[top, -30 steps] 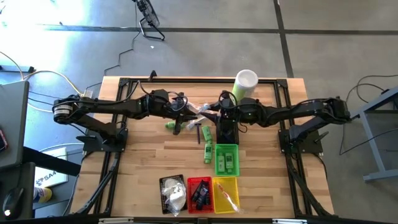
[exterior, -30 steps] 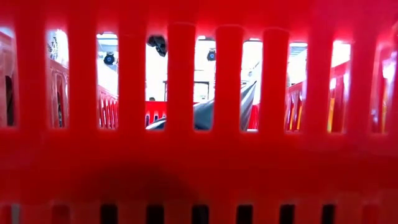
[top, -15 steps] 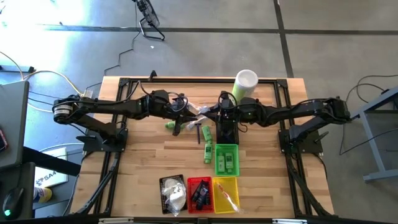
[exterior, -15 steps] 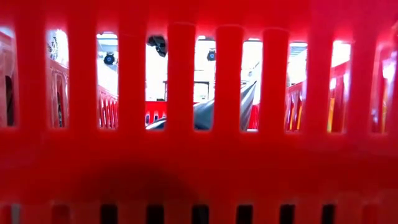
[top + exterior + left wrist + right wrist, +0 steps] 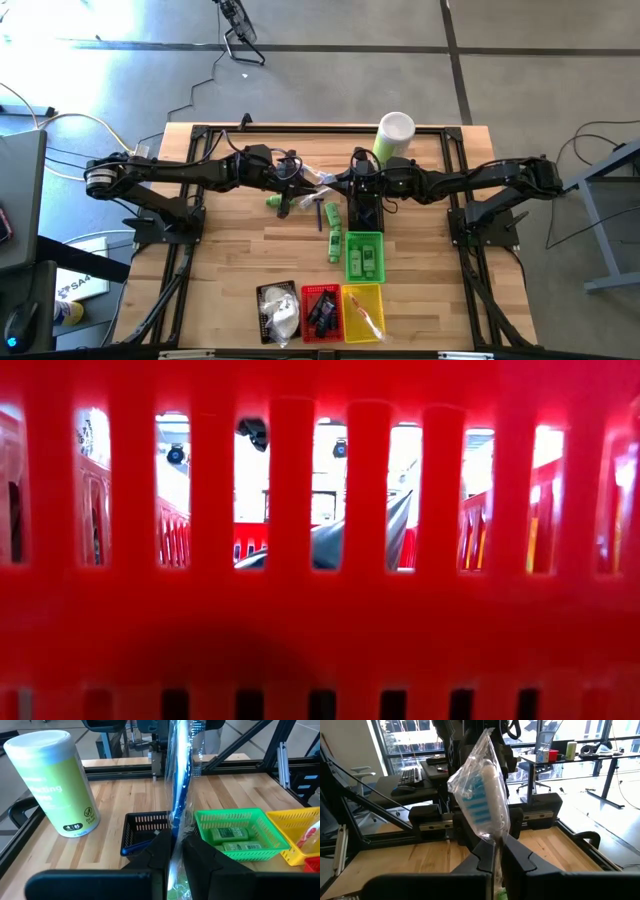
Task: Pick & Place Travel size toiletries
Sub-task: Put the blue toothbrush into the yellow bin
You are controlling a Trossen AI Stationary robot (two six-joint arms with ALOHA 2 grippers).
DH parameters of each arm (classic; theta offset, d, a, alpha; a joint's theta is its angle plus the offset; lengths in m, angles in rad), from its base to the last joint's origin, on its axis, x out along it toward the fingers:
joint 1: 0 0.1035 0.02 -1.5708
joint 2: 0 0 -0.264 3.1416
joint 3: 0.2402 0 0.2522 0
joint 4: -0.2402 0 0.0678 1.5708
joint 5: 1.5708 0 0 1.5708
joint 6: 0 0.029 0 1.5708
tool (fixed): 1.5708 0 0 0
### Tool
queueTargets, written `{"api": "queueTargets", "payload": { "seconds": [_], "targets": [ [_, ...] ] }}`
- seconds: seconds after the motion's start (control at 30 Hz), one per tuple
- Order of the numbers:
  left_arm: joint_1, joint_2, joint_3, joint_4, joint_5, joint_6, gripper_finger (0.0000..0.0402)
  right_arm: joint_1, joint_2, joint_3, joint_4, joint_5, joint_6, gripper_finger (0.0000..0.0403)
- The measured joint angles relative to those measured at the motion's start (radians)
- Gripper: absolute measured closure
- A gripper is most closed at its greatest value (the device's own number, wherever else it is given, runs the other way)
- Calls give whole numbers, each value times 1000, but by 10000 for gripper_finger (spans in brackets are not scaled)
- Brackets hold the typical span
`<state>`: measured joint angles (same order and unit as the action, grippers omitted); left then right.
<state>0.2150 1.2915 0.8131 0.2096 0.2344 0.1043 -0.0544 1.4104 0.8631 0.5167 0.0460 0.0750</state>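
Note:
A thin clear-wrapped stick (image 5: 322, 179), a toothbrush in its wrapper, hangs above the table's middle between my two grippers. My left gripper (image 5: 306, 181) is shut on its lower part and my right gripper (image 5: 340, 182) on its upper part. The blue handle (image 5: 179, 790) shows in the left wrist view, the white-and-blue brush head (image 5: 482, 805) in the right wrist view. Other toiletries lie on the wood below: a green bottle (image 5: 276, 202), a dark blue tube (image 5: 330, 214) and another green bottle (image 5: 334, 247). My left gripper pinches the wrapper's handle end (image 5: 173, 851) between its two fingers, coming nearly level from the table's left, across the upright stick. The stick stands upright across the fingers, clear of the table. My right gripper pinches the wrapped stick just below the brush head (image 5: 494, 844) between its two fingers, level from the table's right. The crinkled wrapper stands up above its fingertips, lifted clear.
A black basket (image 5: 362, 213) and a green basket (image 5: 364, 256) with green bottles stand below the right gripper. A tall green-and-white canister (image 5: 394, 137) stands at the far edge. Black (image 5: 277, 312), red (image 5: 320, 312) and yellow (image 5: 363, 312) baskets line the near edge. The red basket's wall (image 5: 320, 610) blocks the low view.
My right gripper has shut on the wrapped stick's upper part. Both arms have kept their place, and the stick stays lifted between them.

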Motion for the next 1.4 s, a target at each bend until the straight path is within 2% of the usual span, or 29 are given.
{"api": "queueTargets", "payload": {
  "seconds": [0.1,0.33,0.43,0.6,0.83,1.2,1.4],
  "targets": [
    [1,0,0,-3,-2,-2,346,0,0,0,0,0,0,396],
    [1,0,0,-6,-17,-3,269,0,0,0,-18,6,-1,397],
    [1,-10,0,-13,-20,-3,252,0,-13,0,-58,22,-1,397],
    [1,-75,0,-91,-20,-3,248,15,-96,0,-223,112,10,397],
    [1,-158,0,-192,-20,-4,248,74,-218,1,-419,110,113,397],
    [1,-161,0,-195,-28,-7,248,256,-241,1,-616,105,289,397],
    [1,-161,0,-240,-29,-7,248,390,-241,0,-641,137,382,397]
  ]
}}
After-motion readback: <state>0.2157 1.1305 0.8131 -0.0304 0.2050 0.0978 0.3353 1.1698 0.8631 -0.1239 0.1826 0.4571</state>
